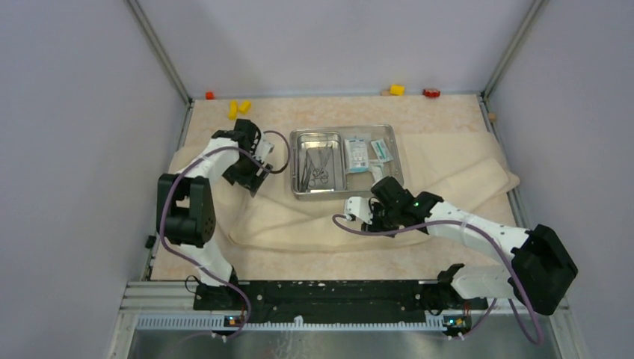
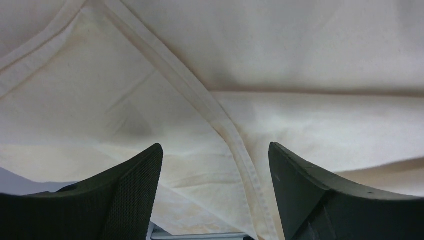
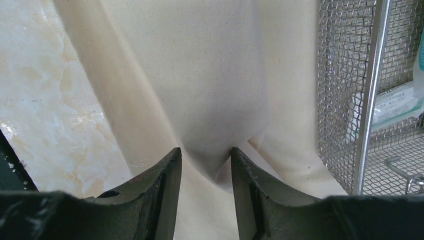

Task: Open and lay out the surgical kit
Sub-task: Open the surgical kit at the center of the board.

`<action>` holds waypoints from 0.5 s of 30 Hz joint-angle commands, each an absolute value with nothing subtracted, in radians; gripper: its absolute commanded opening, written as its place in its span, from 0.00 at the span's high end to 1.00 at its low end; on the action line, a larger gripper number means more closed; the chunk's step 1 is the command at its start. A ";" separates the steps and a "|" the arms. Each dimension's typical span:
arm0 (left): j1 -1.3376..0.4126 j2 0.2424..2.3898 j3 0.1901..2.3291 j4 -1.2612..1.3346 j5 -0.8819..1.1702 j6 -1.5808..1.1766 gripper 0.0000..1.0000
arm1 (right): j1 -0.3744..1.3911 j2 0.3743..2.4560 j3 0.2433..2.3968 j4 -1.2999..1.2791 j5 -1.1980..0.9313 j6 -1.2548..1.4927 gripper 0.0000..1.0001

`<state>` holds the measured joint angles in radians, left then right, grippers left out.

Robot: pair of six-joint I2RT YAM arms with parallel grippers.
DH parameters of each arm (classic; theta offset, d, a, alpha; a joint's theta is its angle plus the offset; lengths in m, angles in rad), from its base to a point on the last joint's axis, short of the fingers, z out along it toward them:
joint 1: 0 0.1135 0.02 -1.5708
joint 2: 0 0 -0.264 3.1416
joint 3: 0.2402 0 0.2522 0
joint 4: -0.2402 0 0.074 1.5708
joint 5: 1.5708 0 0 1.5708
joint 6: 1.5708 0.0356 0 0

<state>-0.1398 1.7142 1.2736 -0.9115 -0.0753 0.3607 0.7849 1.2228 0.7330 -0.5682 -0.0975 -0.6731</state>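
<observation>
The beige cloth wrap (image 1: 463, 168) lies spread open across the table. On it stands the steel tray (image 1: 293, 161) with scissors and forceps (image 1: 318, 168) on its left and white-and-teal packets (image 1: 359, 153) on its right. My left gripper (image 1: 250, 170) hovers over the cloth left of the tray. In the left wrist view the left gripper (image 2: 216, 145) is wide open above a hemmed fold of cloth (image 2: 300, 50). My right gripper (image 1: 374, 206) sits at the tray's near edge. In the right wrist view the right gripper (image 3: 205, 149) straddles a raised fold of cloth (image 3: 220, 75), beside the tray's mesh wall (image 3: 345, 100).
Yellow blocks (image 1: 239, 108) (image 1: 396, 90) and red blocks (image 1: 209, 95) (image 1: 431, 93) lie along the far edge. Grey walls close in the left and right sides. Bare marbled tabletop (image 3: 40, 100) shows left of the right gripper. A packet (image 3: 395, 105) leans inside the tray.
</observation>
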 commanded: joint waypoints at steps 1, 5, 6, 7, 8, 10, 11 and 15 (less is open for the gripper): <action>-0.135 1.788 1.353 -0.820 -0.140 0.299 0.19 | 0.771 1.236 0.736 -0.557 -0.092 -0.681 0.59; -0.129 1.842 1.361 -0.790 -0.161 0.283 0.26 | 0.767 1.236 0.736 -0.560 -0.090 -0.681 0.60; -0.126 1.850 1.361 -0.784 -0.158 0.281 0.27 | 0.767 1.236 0.736 -0.560 -0.090 -0.681 0.60; -0.120 1.855 1.361 -0.778 -0.153 0.280 0.29 | 0.766 1.236 0.735 -0.561 -0.090 -0.681 0.60; -0.115 1.861 1.361 -0.772 -0.148 0.280 0.31 | 0.764 1.238 0.735 -0.560 -0.092 -0.681 0.60; -0.102 1.873 1.362 -0.764 -0.142 0.283 0.33 | 0.764 1.242 0.736 -0.561 -0.095 -0.680 0.60; -0.096 1.880 1.362 -0.762 -0.138 0.284 0.34 | 0.764 1.244 0.737 -0.561 -0.097 -0.680 0.60; -0.075 1.894 1.353 -0.749 -0.117 0.288 0.38 | 0.764 1.252 0.741 -0.562 -0.100 -0.678 0.60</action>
